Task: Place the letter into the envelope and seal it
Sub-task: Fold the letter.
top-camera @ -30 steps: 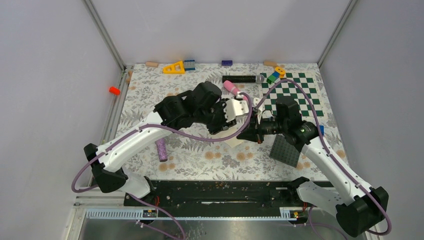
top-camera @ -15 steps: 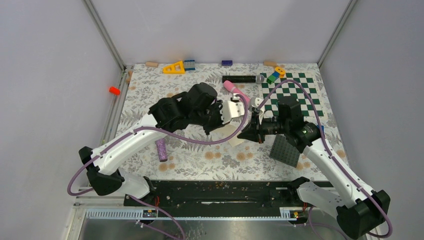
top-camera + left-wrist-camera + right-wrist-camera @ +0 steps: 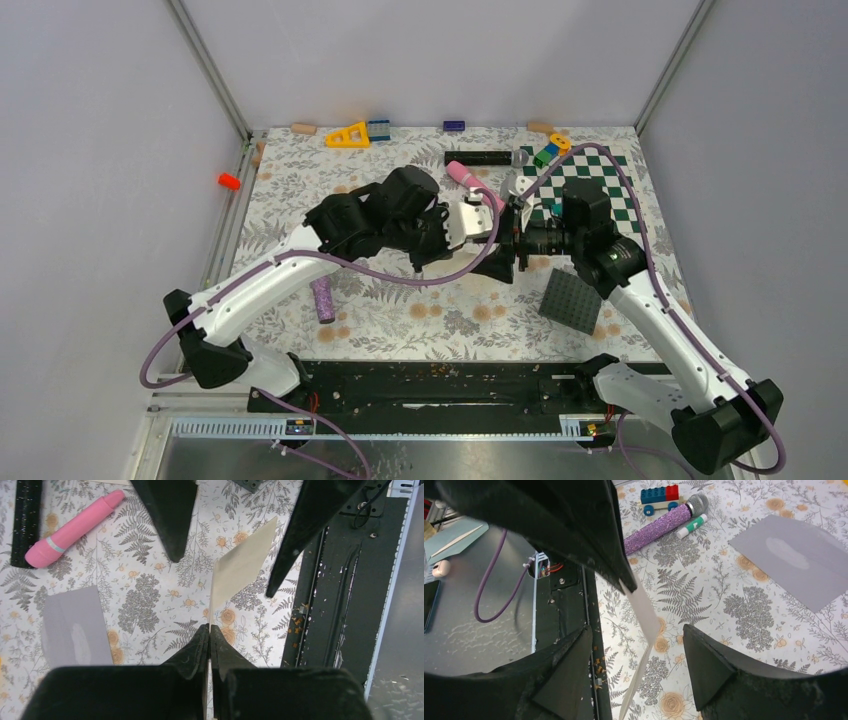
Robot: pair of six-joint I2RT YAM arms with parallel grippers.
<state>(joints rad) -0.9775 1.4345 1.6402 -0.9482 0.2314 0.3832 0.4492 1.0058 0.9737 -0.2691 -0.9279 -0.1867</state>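
Left claw point(image 3: 209, 628) clamps the tan parchment letter point(image 3: 242, 562) edge-up; flat grey paper envelope point(image 3: 75, 625) lies below, beside it; right claw point(image 3: 638, 630) gapes wide

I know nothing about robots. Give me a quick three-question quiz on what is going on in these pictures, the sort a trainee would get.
1. True or false: the left pincer is shut on the letter.
2. Fill in the gap: the right pincer stands ____, with one finger on each side of the letter.
3. How is the envelope placed? A) lying flat on the table; B) held up in the air; C) standing on its edge.
Key: 1 true; 2 open; 3 A.
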